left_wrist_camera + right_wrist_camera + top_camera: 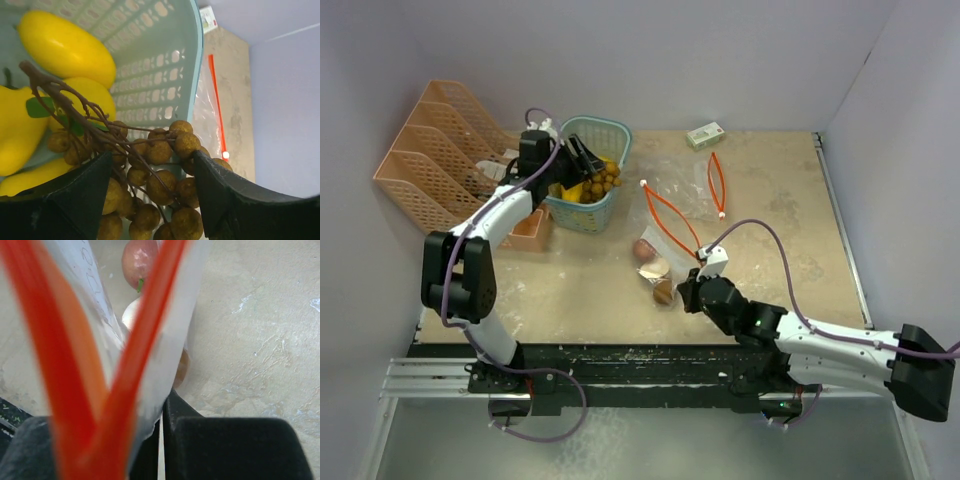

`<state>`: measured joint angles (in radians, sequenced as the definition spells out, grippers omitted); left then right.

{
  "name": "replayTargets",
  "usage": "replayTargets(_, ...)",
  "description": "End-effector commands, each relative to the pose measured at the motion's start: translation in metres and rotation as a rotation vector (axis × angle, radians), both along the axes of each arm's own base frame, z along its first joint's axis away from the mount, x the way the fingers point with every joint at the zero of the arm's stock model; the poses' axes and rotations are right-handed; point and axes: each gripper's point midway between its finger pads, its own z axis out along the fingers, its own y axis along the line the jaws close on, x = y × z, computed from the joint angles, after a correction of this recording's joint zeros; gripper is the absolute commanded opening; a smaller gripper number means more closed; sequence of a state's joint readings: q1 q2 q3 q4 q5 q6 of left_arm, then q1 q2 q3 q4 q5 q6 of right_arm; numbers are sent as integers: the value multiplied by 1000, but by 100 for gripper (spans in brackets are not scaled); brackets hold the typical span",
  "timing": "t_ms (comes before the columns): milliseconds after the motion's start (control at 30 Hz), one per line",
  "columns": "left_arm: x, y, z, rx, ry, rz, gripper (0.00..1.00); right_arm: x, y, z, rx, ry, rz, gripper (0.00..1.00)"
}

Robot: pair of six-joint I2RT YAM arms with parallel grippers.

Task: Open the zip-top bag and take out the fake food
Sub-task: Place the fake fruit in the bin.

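Presently we list: worktop (770, 270), centre. Basket (600, 123), upper left, holds light, hard, glossy yellow fruits (65, 47) and a longan cluster (160, 150). The left tool (582, 162) gapes over them, apparently gripping nothing. Zip-top bag (670, 225), centre: limp, slick film. The right tool (686, 292) is clamped on its lower corner. Three round pieces (653, 268) lie inside; we'd take each across its middle.

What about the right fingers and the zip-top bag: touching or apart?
Touching. Right wrist view shows the zip-top bag pinched between the shut right fingers.

zip-top bag (135, 355) a close red blur — lower end of the longan cluster (160, 186) beyond the bottom edge
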<state>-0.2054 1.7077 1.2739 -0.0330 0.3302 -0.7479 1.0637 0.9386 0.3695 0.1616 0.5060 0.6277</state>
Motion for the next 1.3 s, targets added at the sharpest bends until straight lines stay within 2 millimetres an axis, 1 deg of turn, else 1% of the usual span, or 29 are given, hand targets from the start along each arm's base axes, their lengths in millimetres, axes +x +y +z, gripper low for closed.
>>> replayTargets(0, 4, 11, 37, -20, -88, 10, 69, 1, -7, 9, 42, -16, -37, 0)
replayTargets(67, 2, 15, 64, -5, -149, 26, 70, 2, -8, 11, 45, -26, -37, 0)
replayTargets(133, -4, 18, 89, 4, -196, 28, 70, 3, -7, 11, 37, -28, -39, 0)
replayTargets(200, -14, 20, 112, -2, -244, 26, 70, 4, -6, 8, 28, -23, -38, 0)
replayTargets(267, -28, 19, 137, -24, -305, 14, 70, 4, -3, 6, 25, -18, -31, 0)
replayTargets(333, -41, 21, 154, -42, -360, 16, 70, 4, 0, 4, 25, -12, -27, 0)
replayTargets(400, -50, 22, 160, -50, -374, 13, 70, 5, 1, 3, 23, -11, -26, 0)
replayTargets(467, -58, 19, 161, -59, -369, -5, 70, 5, 1, 4, 24, -13, -25, 0)
replayTargets(567, -70, 11, 152, -69, -358, -29, 69, 6, 2, 9, 33, -21, -26, 0)
replayTargets(667, -88, -15, 141, -45, -358, -70, 69, 6, 3, 11, 38, -25, -25, 0)
replayTargets(833, -123, -73, 136, -18, -378, -194, 69, 8, 10, 9, 30, -22, -6, 0)
replayTargets(1000, -146, -113, 130, -5, -363, -260, 63, 9, 19, 7, 35, -15, 15, 0)
replayTargets(1100, -151, -132, 122, 29, -348, -275, 60, 11, 24, 5, 21, -14, 17, 0)
replayTargets(1267, -146, -151, 92, 79, -273, -297, 56, 12, 26, 4, 4, -12, 18, 0)
